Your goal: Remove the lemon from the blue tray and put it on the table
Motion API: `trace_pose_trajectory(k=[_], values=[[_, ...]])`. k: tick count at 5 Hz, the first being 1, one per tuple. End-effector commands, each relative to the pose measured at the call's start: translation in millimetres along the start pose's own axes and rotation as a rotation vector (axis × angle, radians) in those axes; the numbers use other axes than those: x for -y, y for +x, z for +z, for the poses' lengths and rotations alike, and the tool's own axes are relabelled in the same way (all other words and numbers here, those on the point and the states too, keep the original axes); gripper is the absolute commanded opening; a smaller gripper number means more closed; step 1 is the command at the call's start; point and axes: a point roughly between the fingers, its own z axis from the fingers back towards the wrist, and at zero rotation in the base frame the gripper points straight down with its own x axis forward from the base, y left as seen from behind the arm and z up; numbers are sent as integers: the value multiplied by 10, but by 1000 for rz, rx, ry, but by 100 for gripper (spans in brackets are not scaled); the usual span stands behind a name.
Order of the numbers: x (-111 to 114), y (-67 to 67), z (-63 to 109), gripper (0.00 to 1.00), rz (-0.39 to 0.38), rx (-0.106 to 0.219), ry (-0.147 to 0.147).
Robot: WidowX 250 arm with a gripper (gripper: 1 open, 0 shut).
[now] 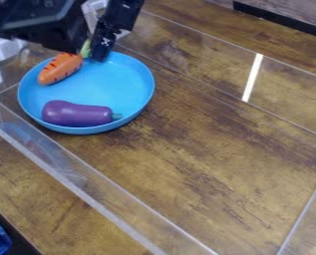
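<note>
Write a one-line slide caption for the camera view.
Gripper at the blue tray's far rim beside a toy carrot; purple eggplant lies inside.

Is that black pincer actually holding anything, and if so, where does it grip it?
It cannot be told. The pincer is down at the far rim of the blue tray, right by a small yellow-green thing and the carrot, but the grip is too small to see.
</note>
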Motion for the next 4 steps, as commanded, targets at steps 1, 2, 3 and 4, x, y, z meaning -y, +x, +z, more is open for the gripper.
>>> trace_pose_trajectory(k=[1,2,3,4], values=[[12,-102,223,0,39,21,24],[18,-102,232,100,60,16,15],[-49,-33,212,100,46,8,20],[-114,24,188,100,33,-2,24]])
